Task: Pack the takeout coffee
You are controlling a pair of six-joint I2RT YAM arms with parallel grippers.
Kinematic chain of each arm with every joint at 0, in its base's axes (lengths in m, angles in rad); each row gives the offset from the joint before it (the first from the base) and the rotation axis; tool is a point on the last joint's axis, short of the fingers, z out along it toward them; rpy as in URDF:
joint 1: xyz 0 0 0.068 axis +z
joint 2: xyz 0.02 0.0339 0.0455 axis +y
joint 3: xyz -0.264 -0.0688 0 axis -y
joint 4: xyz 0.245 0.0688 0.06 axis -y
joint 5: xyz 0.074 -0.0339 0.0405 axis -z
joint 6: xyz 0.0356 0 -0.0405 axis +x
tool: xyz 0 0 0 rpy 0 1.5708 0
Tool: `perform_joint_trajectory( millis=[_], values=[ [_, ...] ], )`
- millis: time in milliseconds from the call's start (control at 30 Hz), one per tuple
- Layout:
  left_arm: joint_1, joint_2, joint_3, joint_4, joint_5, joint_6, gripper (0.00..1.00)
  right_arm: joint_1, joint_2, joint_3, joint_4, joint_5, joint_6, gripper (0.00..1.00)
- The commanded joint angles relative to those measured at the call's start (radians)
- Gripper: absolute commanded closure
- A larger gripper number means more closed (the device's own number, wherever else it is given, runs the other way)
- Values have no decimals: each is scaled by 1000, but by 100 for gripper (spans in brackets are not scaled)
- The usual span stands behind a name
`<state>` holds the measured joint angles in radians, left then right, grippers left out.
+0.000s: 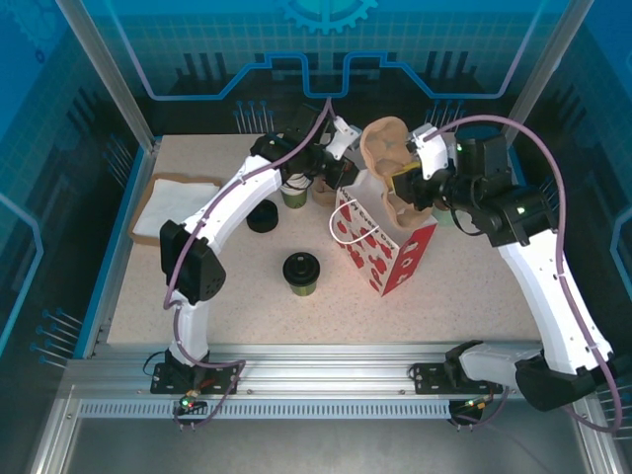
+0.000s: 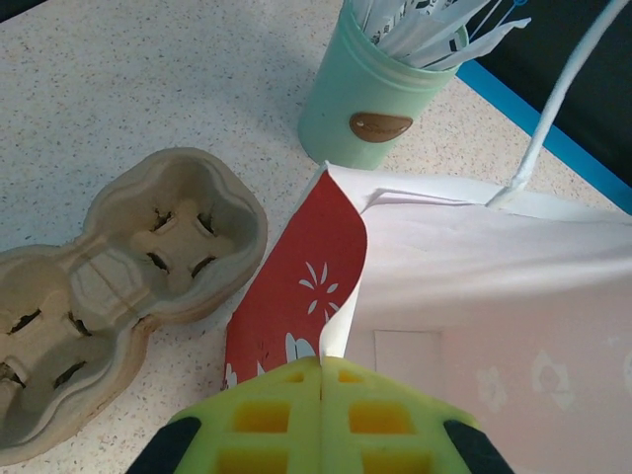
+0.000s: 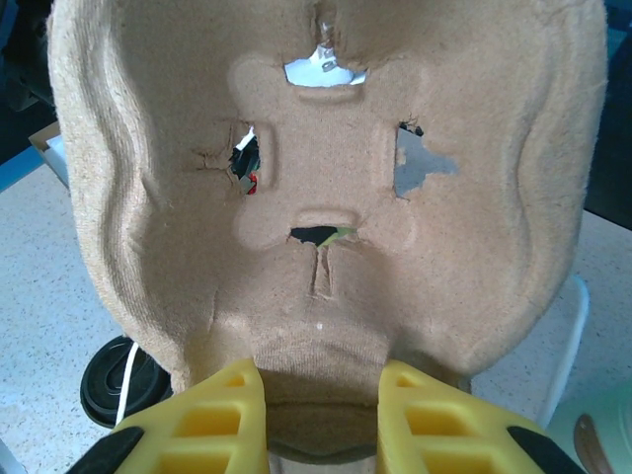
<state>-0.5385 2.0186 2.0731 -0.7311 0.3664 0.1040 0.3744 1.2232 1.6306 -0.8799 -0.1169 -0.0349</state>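
The takeout coffee, a small green cup with a black lid, stands upright on the table left of the red-and-white paper bag. My left gripper is at the bag's back-left corner. In the left wrist view it is shut on the bag's rim, with the white inside of the bag showing. My right gripper holds a brown pulp cup carrier upright above the bag's mouth. Its yellow fingers are shut on the carrier's middle.
A second pulp carrier lies on the table by the bag, beside a mint jar of stirrers. A loose black lid and a stack of green cups sit behind the coffee. Napkins lie at the far left.
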Motion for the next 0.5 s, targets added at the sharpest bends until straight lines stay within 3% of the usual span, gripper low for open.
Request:
perform_joint_trajectory(
  millis=[0,467],
  values=[
    [9,-42,-20,15,34,-7,93,11,23,-21,51,-35,-15,77],
    [25,-59,-50,41,48,-26,84,-19,31,-132,117,-15,-33,78]
  ],
)
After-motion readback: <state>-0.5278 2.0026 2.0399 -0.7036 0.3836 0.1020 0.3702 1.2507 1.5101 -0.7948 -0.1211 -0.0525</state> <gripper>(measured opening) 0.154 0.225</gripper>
